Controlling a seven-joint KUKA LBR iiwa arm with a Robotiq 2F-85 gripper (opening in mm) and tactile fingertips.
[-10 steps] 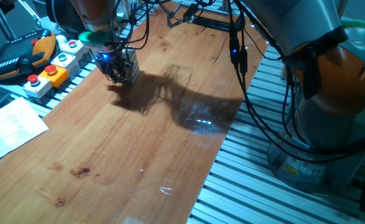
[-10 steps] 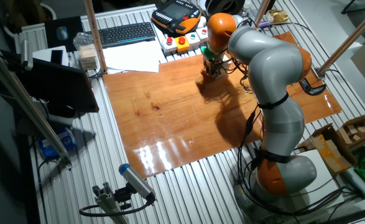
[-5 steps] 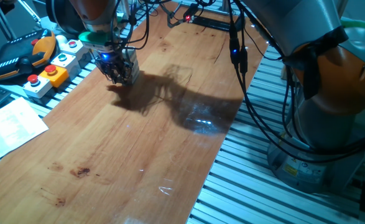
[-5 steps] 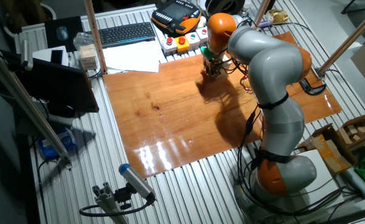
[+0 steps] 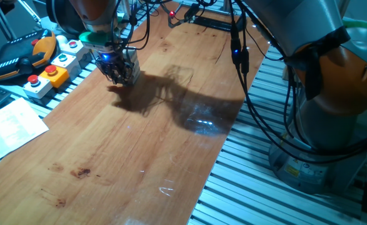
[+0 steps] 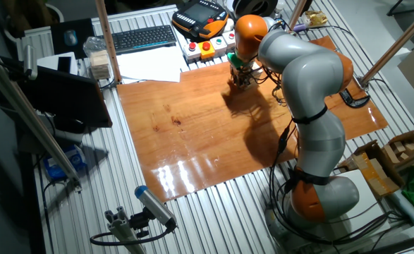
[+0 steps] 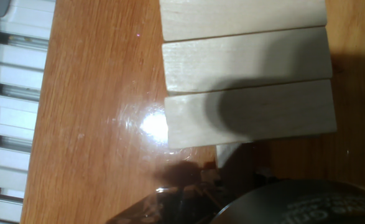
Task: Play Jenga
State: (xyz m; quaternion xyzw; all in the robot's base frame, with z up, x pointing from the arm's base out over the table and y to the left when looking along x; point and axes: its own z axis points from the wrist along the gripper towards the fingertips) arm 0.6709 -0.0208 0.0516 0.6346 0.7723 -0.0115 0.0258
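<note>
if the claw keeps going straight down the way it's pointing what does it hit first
Most likely the table top beside the Jenga tower: the hand view looks straight onto three pale blocks lying side by side on top of the tower. The claw hangs low beside the tower. How much gap remains, I cannot tell.

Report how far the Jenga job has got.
Done: three pale blocks lie side by side on top of a tower on the wooden board, seen in the hand view. In hand: the gripper hangs low beside the tower near the button boxes; whether it holds a block cannot be told. Left: further crosswise layers; a spare stack stands off the board.
</note>
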